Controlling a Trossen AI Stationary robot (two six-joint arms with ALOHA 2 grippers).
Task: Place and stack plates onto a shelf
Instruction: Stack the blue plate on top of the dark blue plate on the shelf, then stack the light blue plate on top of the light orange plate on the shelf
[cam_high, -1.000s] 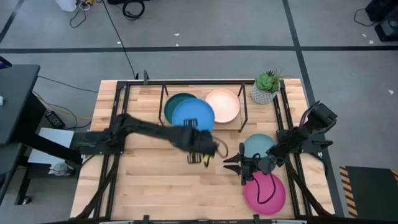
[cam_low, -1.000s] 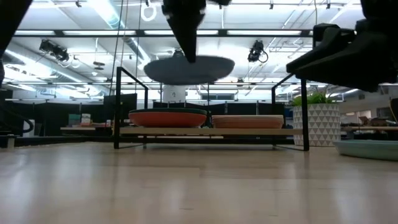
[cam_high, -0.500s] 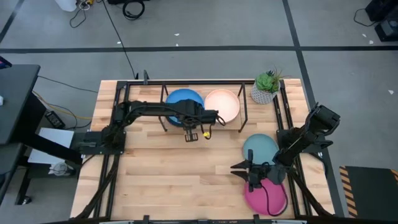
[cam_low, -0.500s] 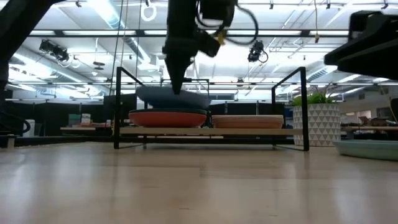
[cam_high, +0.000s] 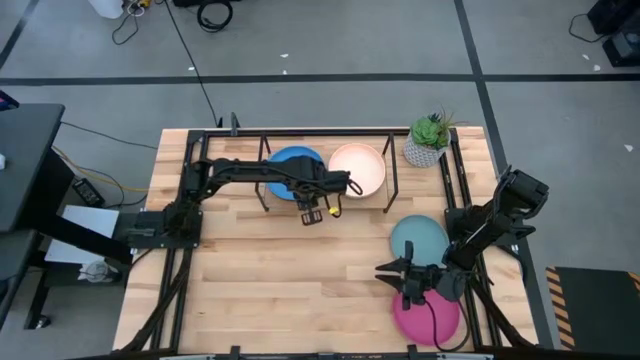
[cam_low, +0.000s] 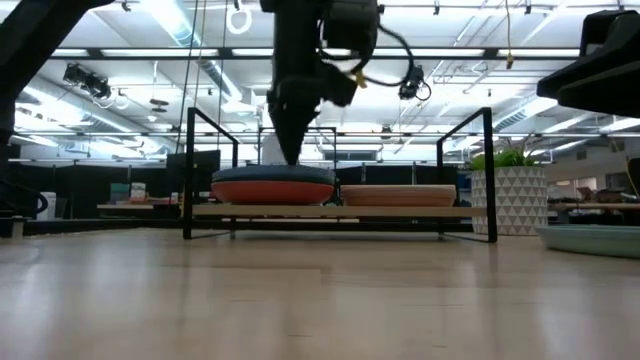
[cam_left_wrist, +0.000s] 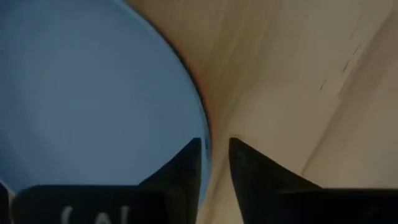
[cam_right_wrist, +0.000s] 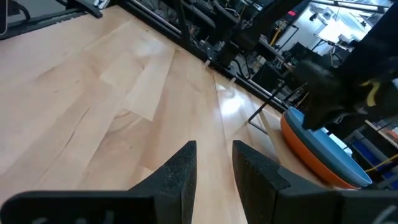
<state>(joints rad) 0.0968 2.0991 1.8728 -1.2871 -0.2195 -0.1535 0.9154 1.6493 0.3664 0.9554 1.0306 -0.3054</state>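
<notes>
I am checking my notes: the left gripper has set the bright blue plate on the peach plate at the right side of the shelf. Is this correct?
Not quite. In the high view the left gripper has the bright blue plate at the left side of the shelf, on a dark green plate. The peach plate lies uncovered beside it.

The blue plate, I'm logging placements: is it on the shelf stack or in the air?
On the stack: the blue plate rests flat atop the dark green plate.
</notes>
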